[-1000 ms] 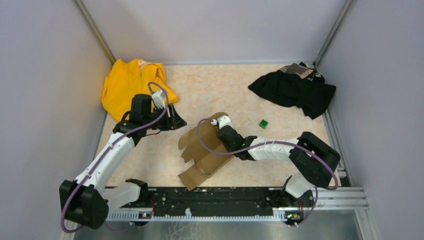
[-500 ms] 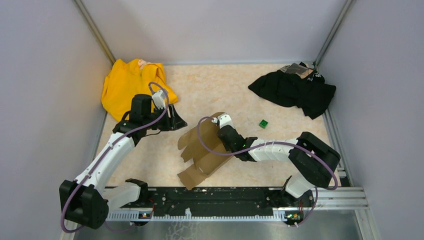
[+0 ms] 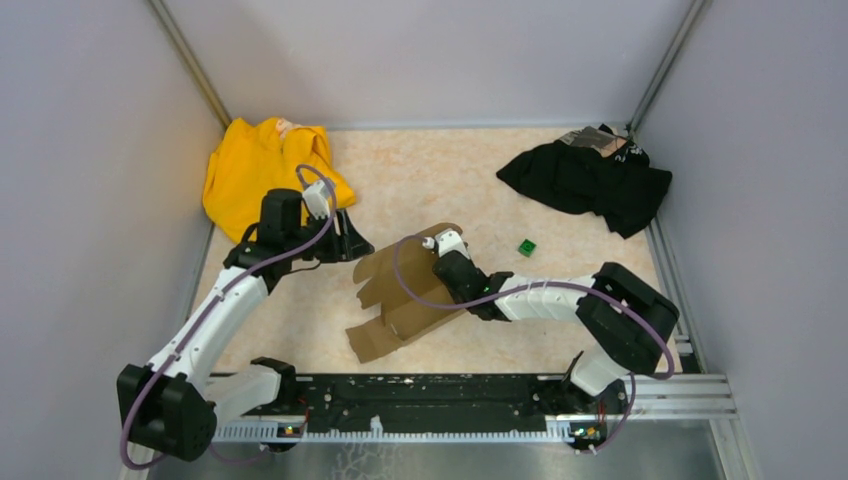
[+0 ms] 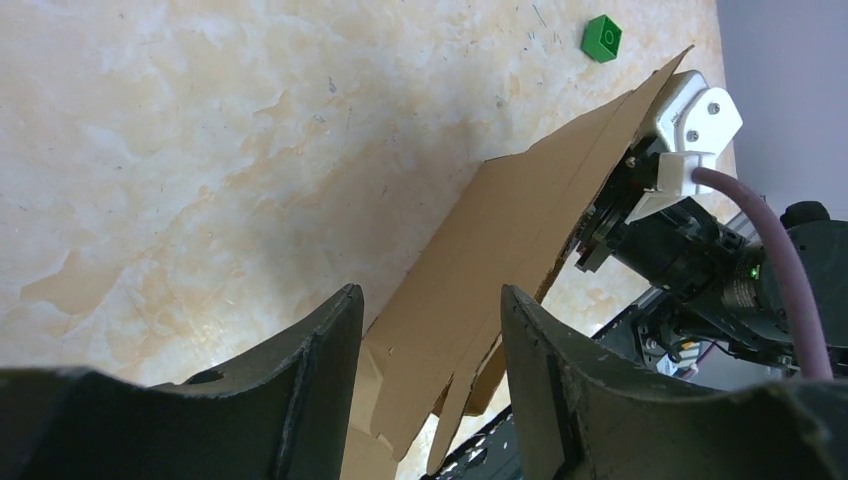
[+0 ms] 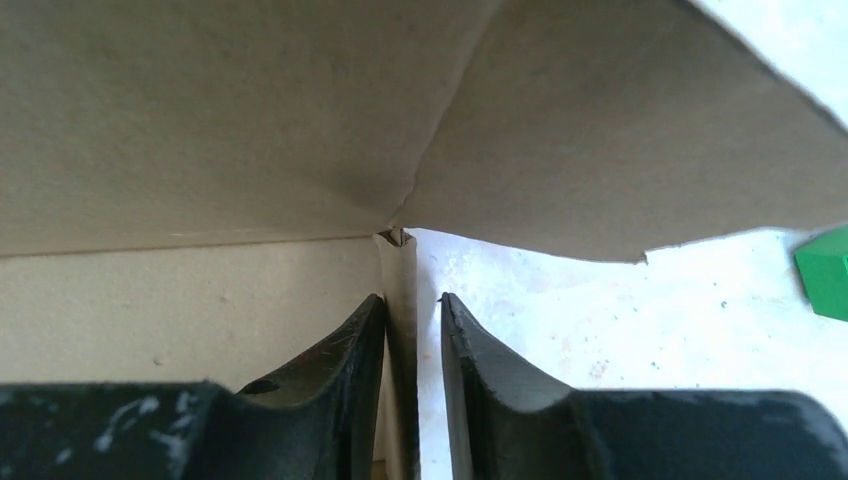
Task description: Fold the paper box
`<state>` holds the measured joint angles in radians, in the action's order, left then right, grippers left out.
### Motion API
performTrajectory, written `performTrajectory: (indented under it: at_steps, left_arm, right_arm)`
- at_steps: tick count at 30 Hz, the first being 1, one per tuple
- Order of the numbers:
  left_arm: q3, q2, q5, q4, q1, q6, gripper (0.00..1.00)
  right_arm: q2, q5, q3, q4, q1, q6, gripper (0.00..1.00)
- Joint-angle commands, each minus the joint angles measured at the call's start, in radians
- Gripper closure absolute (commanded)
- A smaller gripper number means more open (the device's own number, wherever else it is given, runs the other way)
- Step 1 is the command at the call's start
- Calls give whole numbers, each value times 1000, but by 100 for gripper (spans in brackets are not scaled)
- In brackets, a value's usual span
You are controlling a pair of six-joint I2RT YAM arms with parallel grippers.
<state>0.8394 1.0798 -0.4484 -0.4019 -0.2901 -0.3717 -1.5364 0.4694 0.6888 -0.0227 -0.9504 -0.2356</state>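
Note:
The paper box (image 3: 400,300) is a brown die-cut cardboard sheet, partly raised, lying mid-table between the arms. In the right wrist view its panels (image 5: 250,120) fill the top, and a thin upright flap stands between my fingers. My right gripper (image 3: 437,268) (image 5: 412,298) is slightly open around that flap at the sheet's upper right edge. My left gripper (image 3: 355,245) (image 4: 430,300) is open, just left of the sheet, with nothing between its fingers. The left wrist view looks along the tilted cardboard (image 4: 500,250) toward the right wrist.
A tiny green cube (image 3: 526,246) (image 4: 601,38) (image 5: 825,270) lies right of the box. A yellow garment (image 3: 262,170) is heaped at the back left, a black garment (image 3: 590,180) at the back right. The black base rail (image 3: 450,400) runs along the near edge.
The cardboard sheet has swung and shifted leftward, its near end now further left and its far panel closer to the left gripper. The left arm has stayed put.

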Motion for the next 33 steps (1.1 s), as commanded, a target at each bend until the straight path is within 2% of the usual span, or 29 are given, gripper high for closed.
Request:
performTrajectory:
  at_steps: [1, 5, 11, 19, 23, 24, 25, 33]
  left_arm:
    - [32, -28, -16, 2, 6, 11, 41]
    - [10, -42, -19, 15, 6, 2, 41]
    - [0, -55, -31, 20, 7, 1, 41]
    - [3, -71, 10, -3, 9, -2, 40]
    - [11, -81, 67, -24, 18, -13, 32]
    - [12, -84, 78, -27, 20, -17, 10]
    - [14, -86, 86, -29, 22, -19, 3]
    - [30, -112, 200, -78, 41, -54, 2]
  right_arm:
    - [61, -11, 113, 168, 6, 26, 70]
    - [86, -74, 199, 333, 27, 29, 63]
    - [85, -191, 274, 512, 56, 15, 63]
    - [85, -260, 244, 570, 55, -14, 67]
    - [103, -266, 211, 557, 56, -25, 68]
    - [106, -268, 204, 552, 56, -27, 69]
    - [105, -271, 198, 547, 56, -30, 69]
    - [89, -266, 166, 510, 53, -43, 71]
